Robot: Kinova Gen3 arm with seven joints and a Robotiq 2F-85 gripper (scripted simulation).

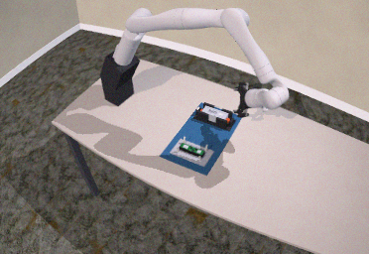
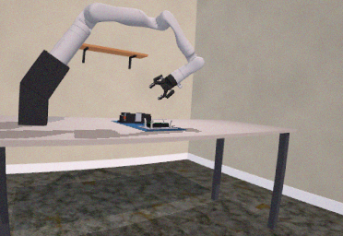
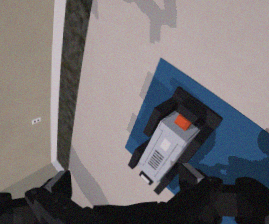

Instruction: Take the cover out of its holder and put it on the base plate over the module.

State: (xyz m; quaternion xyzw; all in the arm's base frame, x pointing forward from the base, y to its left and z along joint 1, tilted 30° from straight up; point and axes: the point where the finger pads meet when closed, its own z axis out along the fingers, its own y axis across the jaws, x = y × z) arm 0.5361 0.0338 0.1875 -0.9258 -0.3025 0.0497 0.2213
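Lying in its holder (image 1: 202, 116) on the blue plate (image 1: 175, 147), the cover (image 1: 216, 111) runs lengthwise across the plate's far end; fingers (image 2: 167, 95) spread, gripping nothing, above the beige table (image 1: 298, 175).

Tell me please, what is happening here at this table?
A white robot arm is going for the grey cover, which sits in its black holder on the blue base plate. The end effector hangs open and empty above the table. The module lies uncovered.
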